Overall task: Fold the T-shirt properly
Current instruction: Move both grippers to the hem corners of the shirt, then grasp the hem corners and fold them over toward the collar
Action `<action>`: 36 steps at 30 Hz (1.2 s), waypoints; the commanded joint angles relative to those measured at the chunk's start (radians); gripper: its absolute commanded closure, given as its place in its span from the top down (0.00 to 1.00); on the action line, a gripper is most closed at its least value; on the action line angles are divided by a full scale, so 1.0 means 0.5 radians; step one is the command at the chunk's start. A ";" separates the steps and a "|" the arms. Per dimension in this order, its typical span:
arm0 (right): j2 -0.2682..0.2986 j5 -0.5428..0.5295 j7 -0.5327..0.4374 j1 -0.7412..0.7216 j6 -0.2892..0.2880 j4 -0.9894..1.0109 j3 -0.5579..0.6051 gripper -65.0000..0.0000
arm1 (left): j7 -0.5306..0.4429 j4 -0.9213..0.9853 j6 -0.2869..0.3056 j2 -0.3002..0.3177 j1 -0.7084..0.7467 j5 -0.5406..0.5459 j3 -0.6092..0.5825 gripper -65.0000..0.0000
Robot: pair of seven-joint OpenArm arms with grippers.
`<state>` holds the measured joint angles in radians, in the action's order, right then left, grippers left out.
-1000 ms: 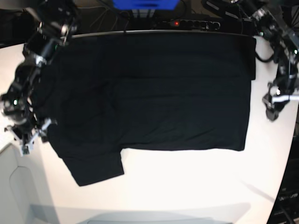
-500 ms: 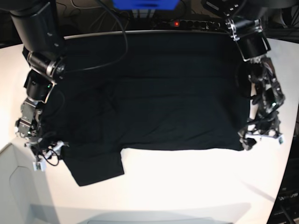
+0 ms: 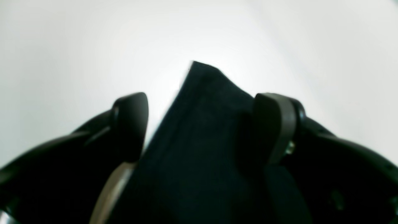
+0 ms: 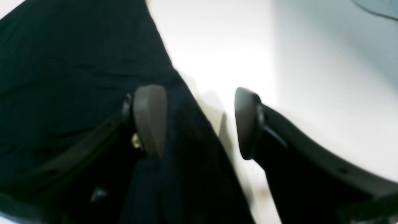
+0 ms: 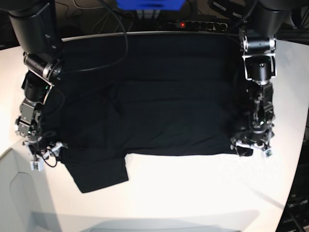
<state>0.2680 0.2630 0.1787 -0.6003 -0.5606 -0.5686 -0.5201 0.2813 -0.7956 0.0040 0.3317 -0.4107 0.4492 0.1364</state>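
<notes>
One camera looks down from high above the white table [image 5: 193,193] and sees the whole big black cloth T-shirt [image 5: 159,101] and both arms. Two more cameras ride on the wrists — very close, pointing out between the fingers. The left one faces a shirt corner [image 3: 199,130]. The right one faces the shirt's edge [image 4: 77,62]. All three views share the shirt and table — and show gripper fingers.

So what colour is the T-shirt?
Plain black T-shirt; it shows best in the base view.

Lab — white bench [image 5: 193,188]; power strip [image 5: 193,23]
</notes>
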 commanded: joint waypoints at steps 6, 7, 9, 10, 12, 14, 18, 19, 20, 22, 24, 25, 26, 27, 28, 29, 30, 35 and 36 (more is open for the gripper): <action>0.003 -0.021 -0.046 -0.010 0.015 0.098 0.005 0.54 | -0.049 0.172 0.006 0.029 -0.162 -0.001 -0.020 0.78; 0.000 -0.021 -0.046 -0.010 0.015 0.111 0.005 0.54 | -0.049 0.178 0.006 0.029 -0.162 -0.001 -0.020 0.78; 0.000 -0.021 -0.046 -0.007 0.015 0.114 0.005 0.54 | -0.049 0.178 0.006 0.022 -0.162 -0.001 -0.020 0.78; 0.000 -0.021 -0.046 0.005 0.015 0.114 0.005 0.52 | -0.049 0.178 0.006 0.022 -0.159 -0.001 -0.023 0.77; 0.000 -0.021 -0.046 0.021 0.012 0.111 0.005 0.46 | -0.049 0.203 0.006 0.022 -0.150 -0.001 -0.023 0.77; 0.000 -0.021 -0.046 0.021 0.009 0.111 0.005 0.37 | -0.049 0.242 0.006 0.022 -0.147 -0.001 -0.023 0.77; 0.000 -0.021 -0.046 0.027 0.006 0.111 0.072 0.16 | -0.049 0.319 0.006 0.022 -0.147 -0.001 -0.023 0.59; 0.000 -0.021 -0.046 0.027 0.006 0.108 0.109 0.09 | -0.049 0.319 0.006 0.019 -0.147 -0.001 -0.023 0.50; 0.000 -0.021 -0.046 0.027 0.006 0.108 0.137 0.03 | -0.049 0.319 0.006 0.016 -0.147 -0.001 -0.023 0.41; 0.003 -0.021 -0.046 0.030 0.006 0.098 0.161 0.00 | -0.049 0.319 0.006 0.016 -0.147 -0.001 -0.023 0.27; 0.003 -0.024 -0.046 0.030 0.006 0.098 0.164 0.00 | -0.049 0.319 0.006 0.016 -0.147 -0.001 -0.023 0.16; 0.006 -0.027 -0.046 0.030 0.006 0.095 0.161 0.00 | -0.049 0.319 0.006 0.016 -0.147 -0.001 -0.023 0.10; 0.009 -0.027 -0.046 0.027 0.006 0.095 0.161 0.00 | -0.049 0.319 0.006 0.016 -0.147 -0.001 -0.023 0.05; 0.009 -0.030 -0.046 0.024 0.006 0.095 0.158 0.00 | -0.046 0.319 0.006 0.019 -0.147 -0.001 -0.023 0.00; 0.009 -0.030 -0.046 0.021 0.006 0.092 0.158 0.00 | -0.043 0.319 0.006 0.022 -0.144 -0.001 -0.023 0.00; 0.009 -0.034 -0.046 0.014 0.006 0.086 0.158 0.00 | -0.043 0.310 0.006 0.026 -0.141 -0.001 -0.023 0.00; 0.009 -0.034 -0.046 0.018 0.003 0.046 0.155 0.00 | -0.039 0.292 0.006 0.026 -0.116 0.002 -0.020 0.00; -0.010 -0.058 -0.040 0.076 0.000 -0.221 0.152 0.00 | -0.030 -0.058 -0.006 0.029 0.028 0.011 -0.007 0.00; -0.028 -0.098 -0.037 0.091 0.000 -0.273 0.155 0.00 | -0.027 -0.153 -0.010 0.032 0.068 0.011 -0.007 0.00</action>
<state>0.2455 0.2295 0.1890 -0.5198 -0.5610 -0.6876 -0.4423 0.2958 -0.8555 -0.0017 0.3321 -0.3424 0.4526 0.1291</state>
